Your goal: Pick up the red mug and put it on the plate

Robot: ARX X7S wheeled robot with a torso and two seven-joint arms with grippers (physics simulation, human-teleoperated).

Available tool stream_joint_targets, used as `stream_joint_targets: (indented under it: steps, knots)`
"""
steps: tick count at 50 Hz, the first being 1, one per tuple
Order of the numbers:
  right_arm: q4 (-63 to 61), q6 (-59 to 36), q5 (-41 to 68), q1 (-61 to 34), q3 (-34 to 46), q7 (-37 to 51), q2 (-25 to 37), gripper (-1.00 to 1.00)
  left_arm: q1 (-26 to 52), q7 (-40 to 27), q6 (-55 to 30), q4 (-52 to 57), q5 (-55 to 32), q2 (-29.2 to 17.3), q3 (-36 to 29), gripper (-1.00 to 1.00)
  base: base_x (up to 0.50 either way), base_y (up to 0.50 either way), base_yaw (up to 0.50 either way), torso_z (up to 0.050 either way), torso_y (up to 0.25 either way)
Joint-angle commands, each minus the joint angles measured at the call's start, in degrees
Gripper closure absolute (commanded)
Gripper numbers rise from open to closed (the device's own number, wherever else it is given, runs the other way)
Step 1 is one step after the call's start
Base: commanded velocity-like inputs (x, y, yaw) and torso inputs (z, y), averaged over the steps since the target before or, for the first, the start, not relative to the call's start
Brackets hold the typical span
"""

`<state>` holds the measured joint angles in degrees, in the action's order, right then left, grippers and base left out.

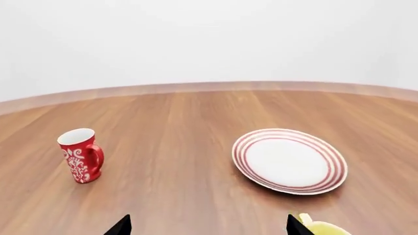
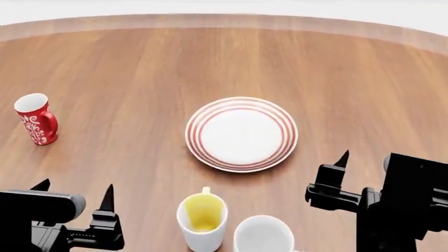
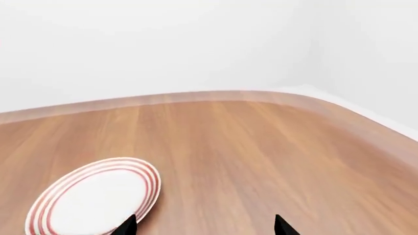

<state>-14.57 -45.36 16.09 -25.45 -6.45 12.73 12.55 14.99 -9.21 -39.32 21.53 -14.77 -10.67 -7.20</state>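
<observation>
The red mug (image 2: 35, 119) stands upright on the wooden table at the far left, white swirls on its side; the left wrist view shows it (image 1: 81, 155) with its handle turned toward the plate. The plate (image 2: 242, 133), white with red rings, lies empty at the table's middle, also seen as plate (image 1: 289, 160) and plate (image 3: 98, 196). My left gripper (image 2: 75, 190) is open and empty near the front left, well short of the mug. My right gripper (image 2: 364, 163) is open and empty to the right of the plate. Both wrist views show wide-apart tips: left gripper (image 1: 207, 226), right gripper (image 3: 204, 226).
A white mug with a yellow inside (image 2: 202, 218) and a plain white mug (image 2: 264, 234) stand side by side at the front, between my arms. The yellow-lined mug (image 1: 323, 227) shows beside my left fingertip. The table's curved far edge (image 2: 224, 21) runs along the back.
</observation>
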Motion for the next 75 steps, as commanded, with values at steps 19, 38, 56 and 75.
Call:
stream_joint_targets:
  steps: [19,38,56,75]
  knots:
    - [0.19,-1.55,0.38,-0.65,-1.75,-0.33,-0.44,-1.00,0.64,0.10,-0.88,0.85,-0.37,0.24,1.53,-1.00,0.50,0.00,0.00,0.000,0.001]
    - [3.11,-0.93,0.46,-1.68,-3.52,0.88,0.34,-1.00,0.63,-0.11,-0.21,-0.10,-1.26,-0.25,1.69,-1.00,0.50,0.00,0.00,0.000,0.001]
    - [4.79,0.03,0.27,-1.86,-3.50,1.82,0.33,-1.00,0.85,-0.42,0.54,-1.45,-1.43,-0.44,0.76,-1.00,0.44,0.00,0.00,0.000,0.001]
    - [5.18,0.19,1.04,-1.92,-2.87,1.55,0.45,-1.00,6.31,-19.10,-2.54,-9.81,2.83,6.24,10.02,-1.00,0.00,0.00,0.00,0.000,0.000]
